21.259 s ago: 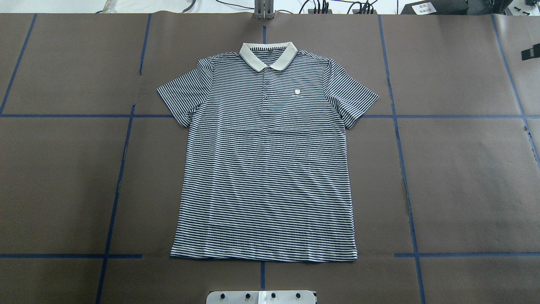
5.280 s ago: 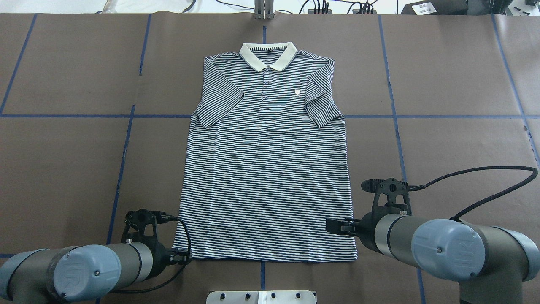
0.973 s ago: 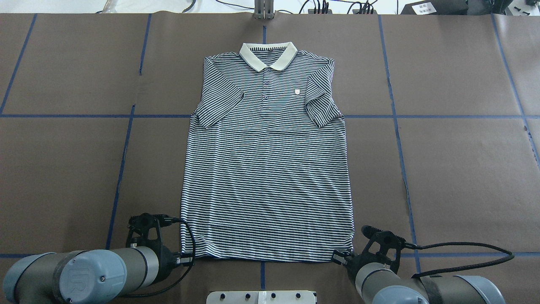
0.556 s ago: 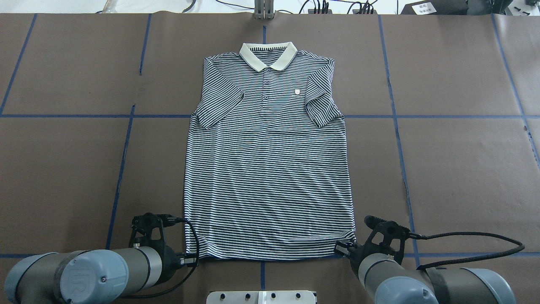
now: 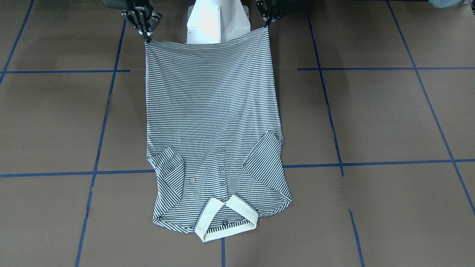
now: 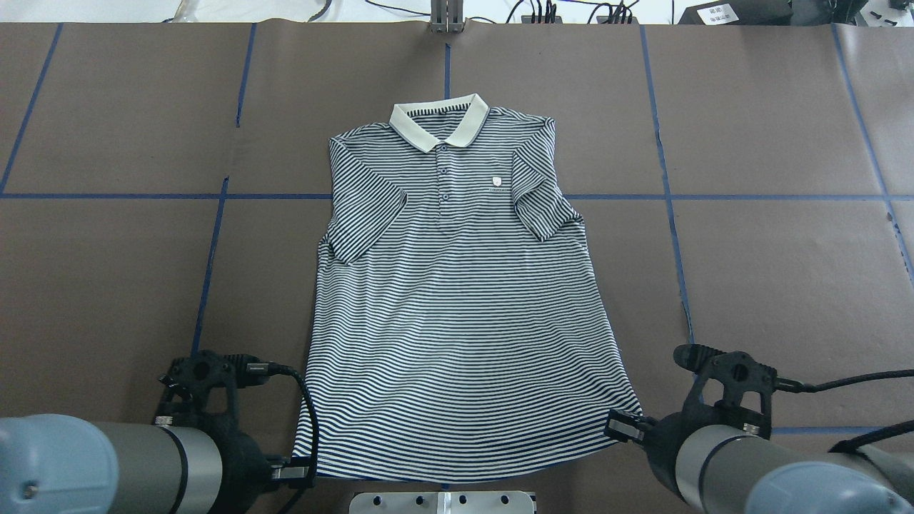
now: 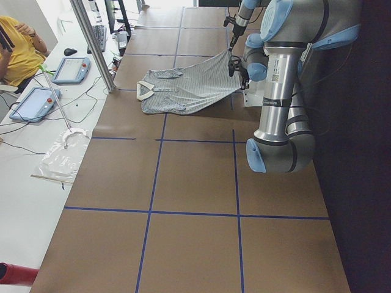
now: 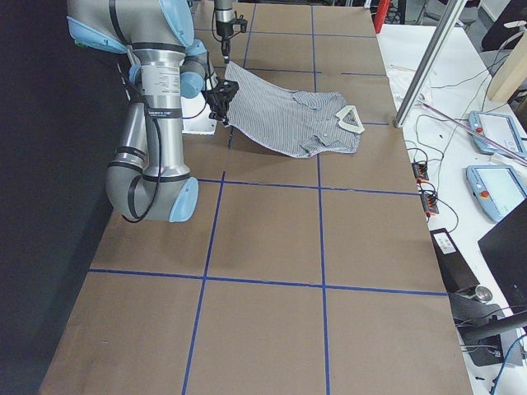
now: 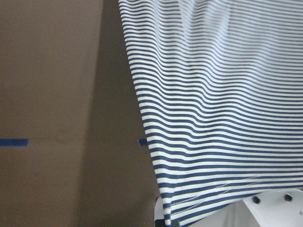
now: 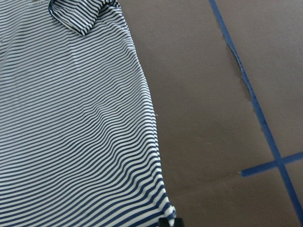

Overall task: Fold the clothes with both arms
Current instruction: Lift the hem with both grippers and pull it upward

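Now | left hand (image 6: 294,472) grips shirt (image 6: 457,300) hem | right hand (image 6: 621,425) likewise

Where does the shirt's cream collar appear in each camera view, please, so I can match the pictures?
Exterior front-facing: collar at bottom centre, nearest the camera.
Overhead exterior: collar at upper centre, far end.
Exterior left: collar up and left of centre.
Exterior right: collar up and right of centre.
Left wrist-mounted: not in view.
Right wrist-mounted: not in view.
Shared landmark: the lifted hem of the polo shirt, opposite the collar.
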Motion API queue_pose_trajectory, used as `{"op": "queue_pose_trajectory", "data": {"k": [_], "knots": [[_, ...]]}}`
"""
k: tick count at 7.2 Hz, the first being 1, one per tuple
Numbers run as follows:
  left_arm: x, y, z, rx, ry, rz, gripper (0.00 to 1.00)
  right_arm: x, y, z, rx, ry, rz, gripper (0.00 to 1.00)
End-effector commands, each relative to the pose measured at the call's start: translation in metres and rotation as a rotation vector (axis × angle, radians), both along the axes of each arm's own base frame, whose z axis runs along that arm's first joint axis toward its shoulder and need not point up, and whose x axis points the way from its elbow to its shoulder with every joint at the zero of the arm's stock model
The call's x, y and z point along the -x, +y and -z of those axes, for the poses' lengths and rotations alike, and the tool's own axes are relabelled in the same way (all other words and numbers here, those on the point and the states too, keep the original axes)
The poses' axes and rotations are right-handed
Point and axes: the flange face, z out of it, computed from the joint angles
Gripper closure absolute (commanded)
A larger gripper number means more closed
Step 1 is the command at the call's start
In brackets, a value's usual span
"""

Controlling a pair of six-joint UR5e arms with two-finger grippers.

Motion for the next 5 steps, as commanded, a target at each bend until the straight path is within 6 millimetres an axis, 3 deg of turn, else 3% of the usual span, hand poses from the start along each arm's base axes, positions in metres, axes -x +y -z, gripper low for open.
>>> {"op": "queue_pose_trajectory", "data": {"k": [1,2,4,5], "knots": [[0.045,-0.009,0.043,0.039,0.016,-0.002,1.00,-0.049,0.004,0.035,0.044,-0.041,0.036,1.00],[0.040,-0.013,0.041,-0.004,0.004,-0.025,1.00,-0.048,0.000,0.038,0.045,-0.040,0.024,1.00],[0.047,-0.066,0.041,-0.149,-0.032,0.013,1.00,-0.045,-0.041,0.057,0.034,-0.070,-0.026,1.00],[0.052,-0.101,0.042,-0.204,-0.061,0.046,1.00,-0.036,-0.074,0.066,0.019,-0.061,-0.053,1.00]]}}
